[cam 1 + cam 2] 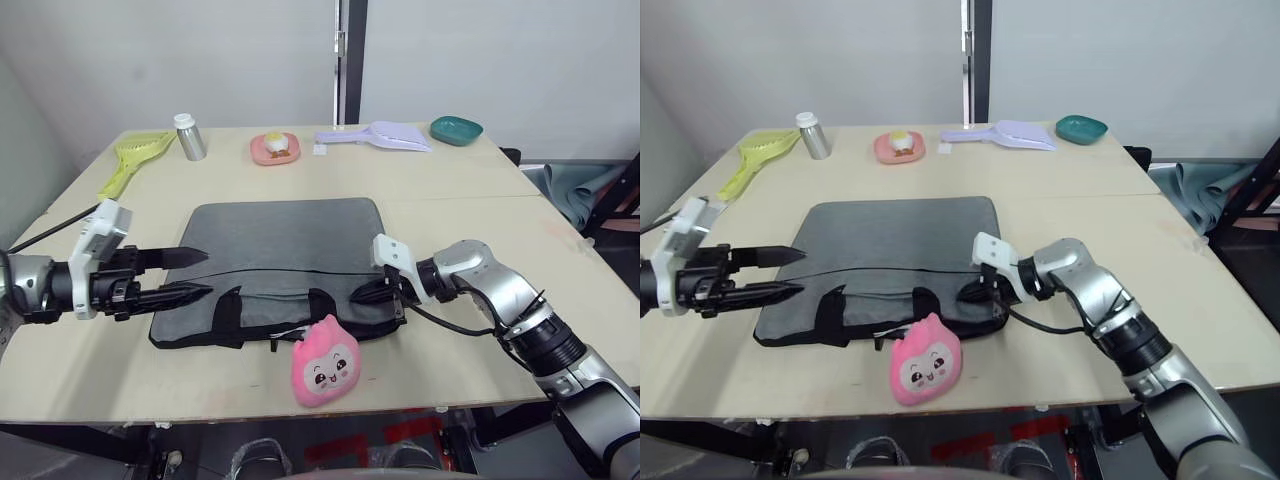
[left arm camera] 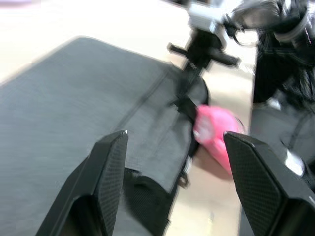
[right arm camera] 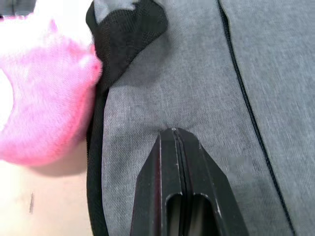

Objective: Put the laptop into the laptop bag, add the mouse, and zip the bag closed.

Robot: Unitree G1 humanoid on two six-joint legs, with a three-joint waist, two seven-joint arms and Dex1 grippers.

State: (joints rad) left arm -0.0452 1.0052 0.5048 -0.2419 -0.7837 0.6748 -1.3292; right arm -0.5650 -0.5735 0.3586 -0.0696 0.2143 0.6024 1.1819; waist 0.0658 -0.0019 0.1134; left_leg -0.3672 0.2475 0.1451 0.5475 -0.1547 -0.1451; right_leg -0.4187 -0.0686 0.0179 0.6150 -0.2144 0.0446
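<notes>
Pale wood makes up the wide surface, which stands before a grey-white wall. From the left eye view, the flat grey fabric laptop bag with black edging lies in the middle, its two black strap handles toward the near edge. A round fluffy pink plush toy with a face sits just beside the handles at the near edge. The left end effector hangs at the bag's left end, its two black fingers spread, one above the fabric and one near the handle. The right end effector rests on the bag's near right corner. Along the far edge stand a yellow-green plastic scoop, a small silver metal can, a pink dish with something pale on it, a lilac plastic scoop and a teal bowl.

From the right eye view the same layout shows, with a bundle of grey-green cloth lying off the surface's right edge.

From the left wrist view, the spread black fingers frame the grey bag, with the pink toy and the right end effector beyond them.

From the right wrist view, that end effector's fingers are pressed together, tips lying on the grey fabric beside the black zipper line, nothing visible between them. The pink toy touches the bag's black edging.
</notes>
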